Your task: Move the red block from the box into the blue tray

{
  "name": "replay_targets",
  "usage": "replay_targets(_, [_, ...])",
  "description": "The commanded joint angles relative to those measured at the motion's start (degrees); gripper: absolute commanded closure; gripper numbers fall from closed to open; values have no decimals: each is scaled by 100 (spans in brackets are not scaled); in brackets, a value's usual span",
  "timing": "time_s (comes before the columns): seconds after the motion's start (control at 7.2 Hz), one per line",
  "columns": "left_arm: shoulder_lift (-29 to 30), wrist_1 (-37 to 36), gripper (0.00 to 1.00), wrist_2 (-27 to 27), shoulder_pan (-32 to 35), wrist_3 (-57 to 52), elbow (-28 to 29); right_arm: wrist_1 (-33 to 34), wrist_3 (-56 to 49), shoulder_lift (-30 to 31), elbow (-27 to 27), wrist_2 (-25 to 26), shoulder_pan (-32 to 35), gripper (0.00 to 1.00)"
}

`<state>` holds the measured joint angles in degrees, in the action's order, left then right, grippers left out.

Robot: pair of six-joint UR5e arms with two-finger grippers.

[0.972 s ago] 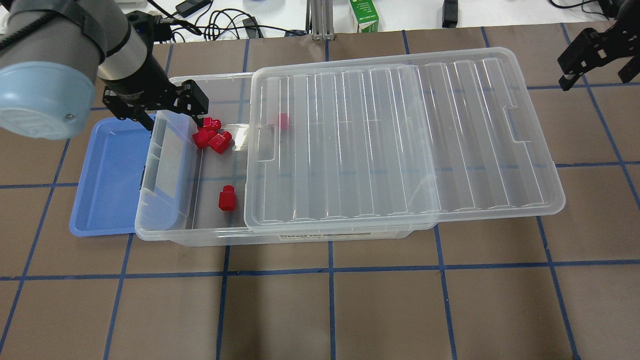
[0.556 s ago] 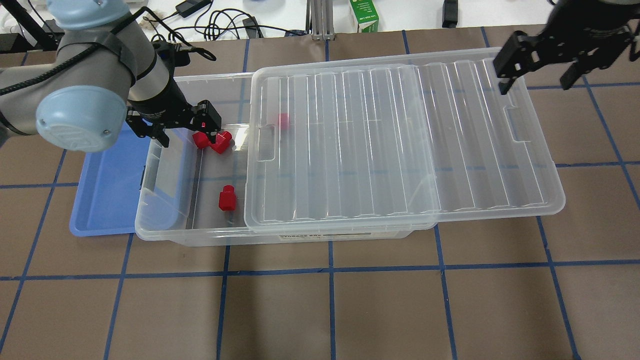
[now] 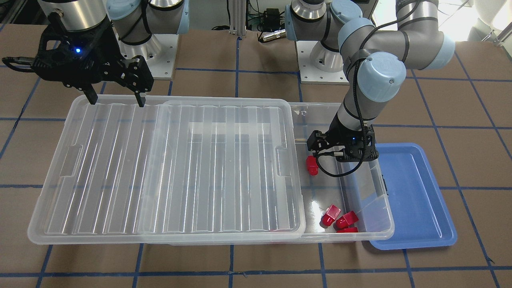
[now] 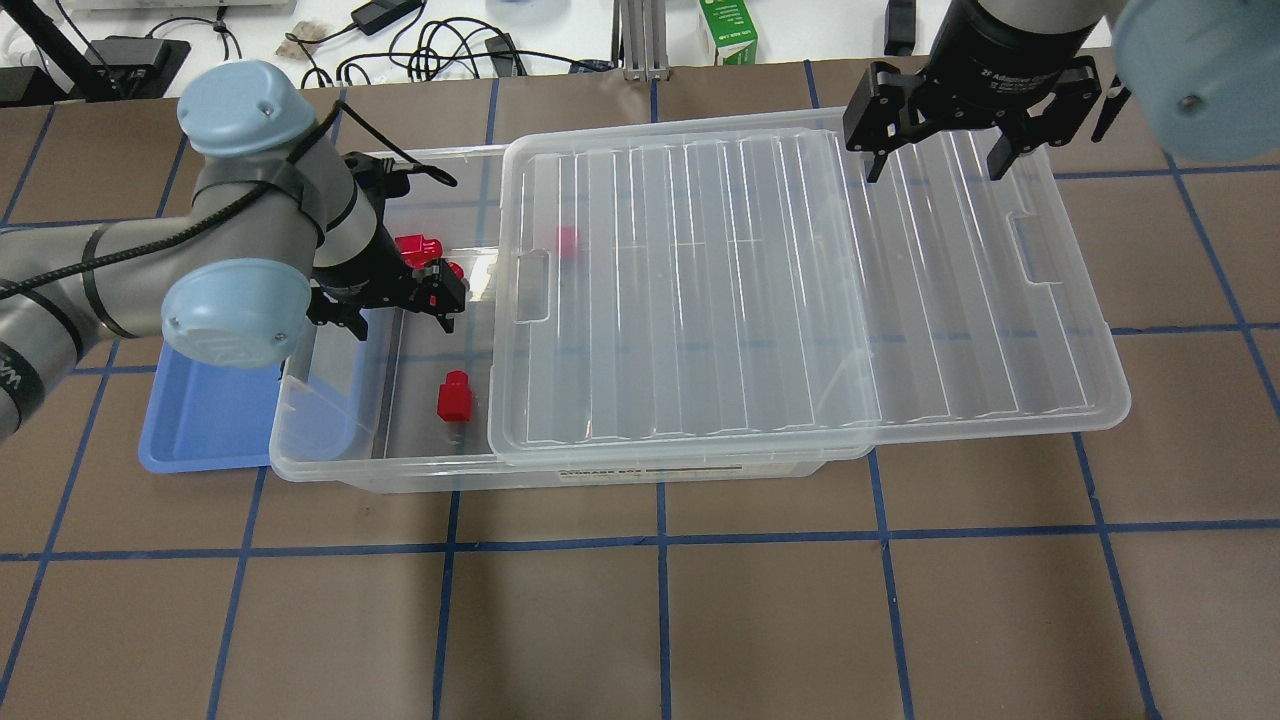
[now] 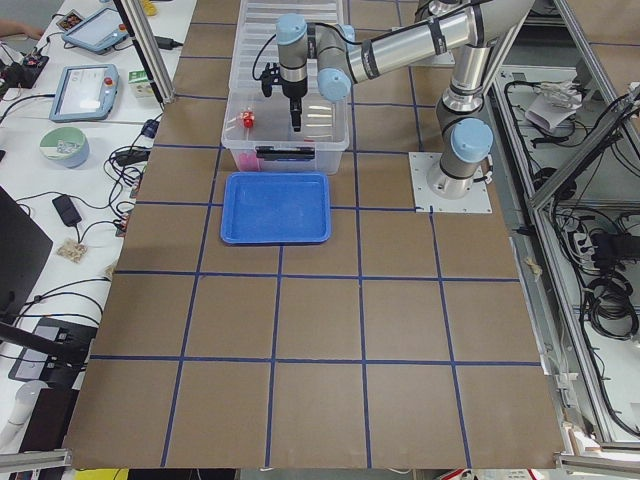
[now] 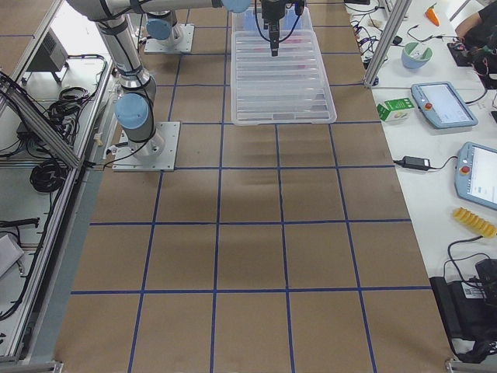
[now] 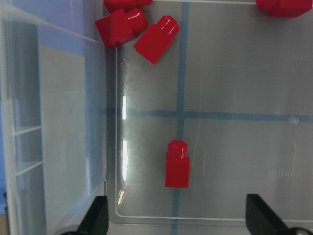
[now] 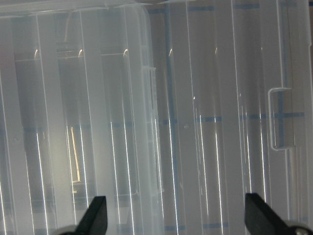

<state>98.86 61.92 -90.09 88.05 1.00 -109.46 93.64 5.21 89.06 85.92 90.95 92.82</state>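
Note:
The box (image 4: 400, 468) is a clear bin whose ribbed lid (image 4: 800, 280) is slid to the right, leaving its left end uncovered. One red block (image 4: 455, 395) lies alone on the floor there, with a cluster of red blocks (image 4: 420, 248) farther back and another under the lid (image 4: 567, 242). My left gripper (image 4: 395, 318) is open and empty inside the opening, between the cluster and the lone block. In the left wrist view the lone block (image 7: 177, 164) lies just ahead of the open left gripper (image 7: 178, 220). The blue tray (image 4: 210, 420) sits empty against the box's left end. My right gripper (image 4: 932, 165) hovers open over the lid.
A green carton (image 4: 728, 30), cables and a metal post line the table's far edge. The box's left wall stands between the blocks and the tray (image 3: 412, 200). Brown mat with blue tape lines lies in front of the box.
My left gripper has moved from over the red cluster toward the lone block, staying open. My right gripper has swung in from the far right to over the lid.

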Motion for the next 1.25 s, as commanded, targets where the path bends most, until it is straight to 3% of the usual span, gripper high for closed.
replay_targets(0.0, [185,-471,0,0,-25,48,-330,58,-20,-20,4,19,17,0])
replay_targets(1.11, [643,-1189,0,18,10,313,-971,58,7,-20,12,28,17,0])
